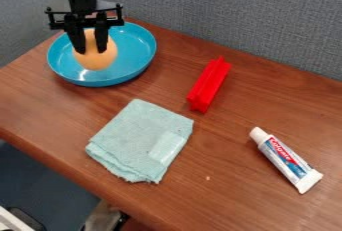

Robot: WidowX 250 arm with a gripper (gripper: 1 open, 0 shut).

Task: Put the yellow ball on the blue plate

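Observation:
The blue plate point(131, 63) is a round turquoise dish at the far left of the wooden table. Over its middle, the black gripper point(90, 47) points straight down, shut on the yellow ball point(92, 53), an orange-yellow ball held between the two fingers. The ball sits low inside the dish, at or just above its floor; I cannot tell whether it touches.
A red ridged bar point(207, 83) lies right of the plate. A pale teal folded cloth point(142, 139) lies near the table's front edge. A toothpaste tube point(286, 158) lies at the right. A grey wall stands behind the table.

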